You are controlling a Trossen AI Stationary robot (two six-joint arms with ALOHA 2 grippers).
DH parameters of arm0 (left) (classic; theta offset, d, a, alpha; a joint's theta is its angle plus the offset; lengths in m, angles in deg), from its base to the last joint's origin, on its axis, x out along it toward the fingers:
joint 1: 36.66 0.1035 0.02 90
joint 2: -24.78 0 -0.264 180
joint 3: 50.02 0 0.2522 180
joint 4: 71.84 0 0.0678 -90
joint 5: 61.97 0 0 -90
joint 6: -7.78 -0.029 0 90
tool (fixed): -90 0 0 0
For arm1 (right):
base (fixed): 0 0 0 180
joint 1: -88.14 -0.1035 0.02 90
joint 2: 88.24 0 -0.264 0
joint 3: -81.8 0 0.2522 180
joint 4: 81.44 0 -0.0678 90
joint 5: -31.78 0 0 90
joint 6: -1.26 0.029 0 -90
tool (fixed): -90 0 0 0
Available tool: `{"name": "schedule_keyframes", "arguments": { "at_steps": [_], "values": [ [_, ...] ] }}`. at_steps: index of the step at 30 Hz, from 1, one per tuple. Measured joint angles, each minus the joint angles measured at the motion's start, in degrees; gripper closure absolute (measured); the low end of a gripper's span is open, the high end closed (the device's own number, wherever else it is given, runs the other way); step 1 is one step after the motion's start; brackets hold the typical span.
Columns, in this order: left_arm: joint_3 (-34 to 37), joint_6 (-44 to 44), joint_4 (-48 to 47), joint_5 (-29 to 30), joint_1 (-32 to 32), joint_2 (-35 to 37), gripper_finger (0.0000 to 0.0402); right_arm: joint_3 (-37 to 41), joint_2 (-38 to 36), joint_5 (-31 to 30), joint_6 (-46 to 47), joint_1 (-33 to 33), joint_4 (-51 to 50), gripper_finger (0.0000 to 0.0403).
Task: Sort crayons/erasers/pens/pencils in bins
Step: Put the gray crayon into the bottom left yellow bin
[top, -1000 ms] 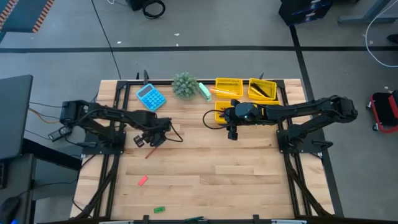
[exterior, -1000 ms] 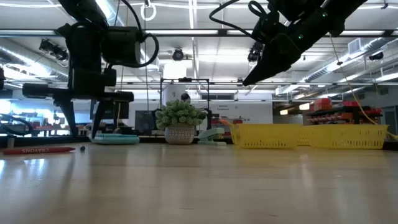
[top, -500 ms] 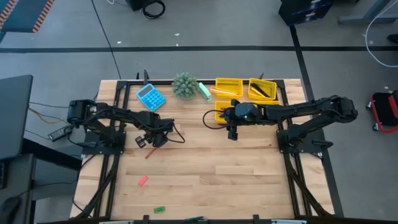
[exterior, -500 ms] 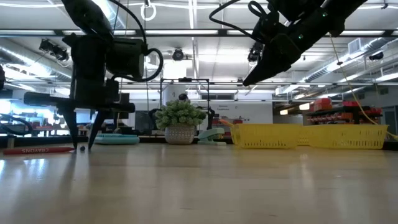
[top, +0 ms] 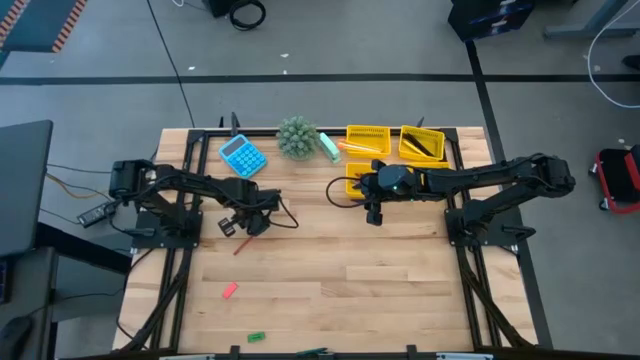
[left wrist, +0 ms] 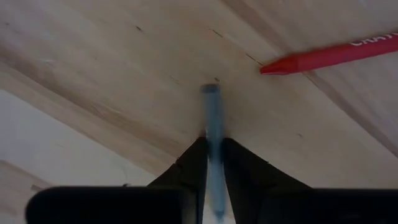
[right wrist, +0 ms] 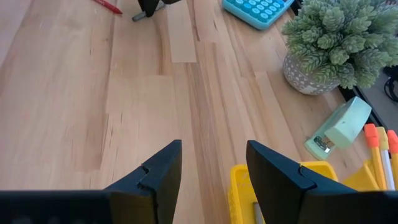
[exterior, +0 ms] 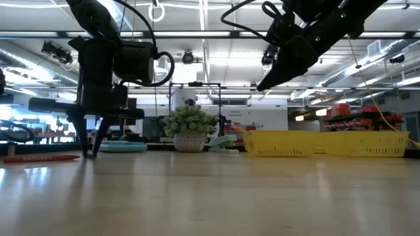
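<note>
The grey pen (left wrist: 211,134) lies flat on the bare wood on the left side of the table (top: 330,270), well apart from the bins. It is a thin, smooth, round stick, and in the left wrist view it runs straight out between the two dark fingers (left wrist: 186,171) of the left gripper (top: 250,224), which are closing on it around its middle, one on each side. About half of its length sticks out in front.

The likely trouble is the grip itself. The hold sits near the middle of a slick round barrel, so on lifting the pen may roll and slip out from between the pads. The fingertips also stand right at the table surface in the low view, so pressing lower would scrape the wood.

A red crayon (left wrist: 329,55) lies just beside the pen's far end without touching it; a swing of the pen could knock it and send it rolling.

The four yellow bins (top: 367,138) stand at the far right of the table, beyond a potted plant (top: 296,137) and a blue calculator (top: 242,156), so the carry is long. The right gripper (top: 371,212) hangs above the table near the bins, jaws spread wide and empty.
</note>
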Motion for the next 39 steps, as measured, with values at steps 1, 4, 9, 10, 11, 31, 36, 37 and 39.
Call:
{"name": "schedule_keyframes", "arguments": {
  "at_steps": [1, 4, 9, 10, 11, 31, 36, 37, 39],
  "values": [
    [0.02, 0.01, 0.06, 0.03, 0.0, 0.0, 0.0348, 0.0, 0.0, 0.0, 0.0, 0.0, 0.0, 0.0217],
    [0.04, 0.09, 0.22, 0.01, -0.09, 0.0, 0.0359, 0.0, 0.01, 0.0, 0.0, 0.0, 0.0, 0.0217],
    [0.11, 0.59, 0.5, 0.01, -0.09, -0.02, 0.0365, 0.0, 0.02, 0.0, 0.2, 0.0, -0.18, 0.0217],
    [0.11, 0.59, 0.5, 0.01, -0.09, -0.03, 0.0363, 0.0, 0.01, 0.0, 0.22, 0.0, -0.5, 0.0217],
    [0.03, 0.59, 0.44, 0.02, -0.14, -0.03, 0.036, 0.0, 0.0, 0.0, 0.26, 0.0, -0.97, 0.0217],
    [-15.94, 3.38, 3.38, -0.46, -0.22, -0.26, 0.0358, 0.0, -14.71, -9.21, 8.56, 0.05, -17.21, 0.0217],
    [-18.87, 7.98, 21.21, -1.2, -0.02, -0.24, 0.037, -0.02, -23.9, -12.73, 15.48, 0.02, -24.67, 0.0217],
    [-19.29, 9.91, 25.11, -2.03, -0.02, -0.48, 0.0371, -0.02, -25.45, -13.19, 16.97, 0.02, -26.27, 0.0217],
    [-20.42, 13.53, 31.82, -4.77, -0.02, -1.49, 0.037, -0.02, -27.82, -13.87, 20.0, 0.02, -29.15, 0.0217]
  ]
}}
